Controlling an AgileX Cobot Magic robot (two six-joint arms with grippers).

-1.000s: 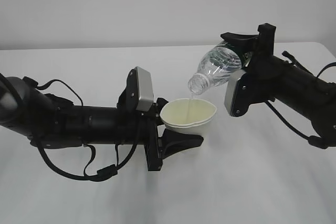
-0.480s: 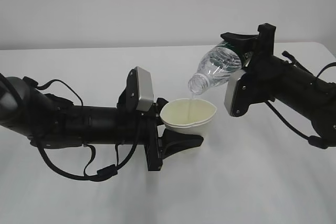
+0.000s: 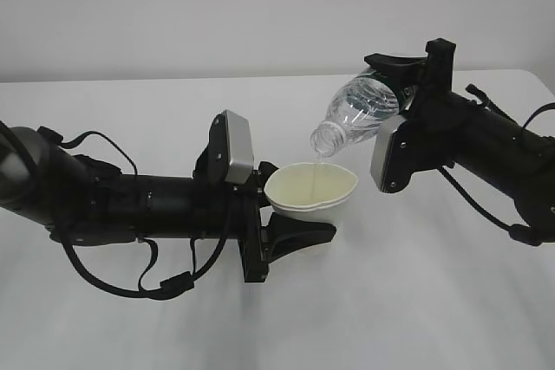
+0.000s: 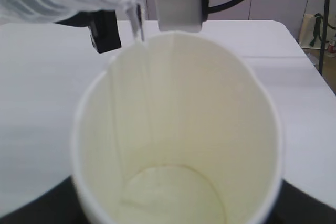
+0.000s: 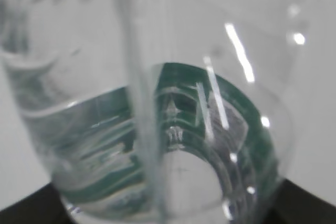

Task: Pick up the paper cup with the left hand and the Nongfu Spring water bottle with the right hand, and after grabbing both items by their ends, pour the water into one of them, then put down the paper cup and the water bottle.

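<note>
Paper cup (image 3: 312, 190) sits pinched in my left hand (image 3: 290, 214), held above the desk (image 3: 416, 301); its rim looks squeezed. Water (image 3: 319, 160) streams into it from the tilted Nongfu Spring water bottle (image 3: 357, 112), base clamped by my right hand (image 3: 401, 80).

Beneath me spreads a plain white counter (image 3: 416, 318), evenly lit; past its far edge rises a bare pale grey wall (image 3: 217, 15).

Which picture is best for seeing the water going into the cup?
The left wrist view: the water runs in a thin stream down inside the paper cup. The exterior view shows only a short trickle from far away. The right wrist view shows just the bottle close up and blurry.
</note>
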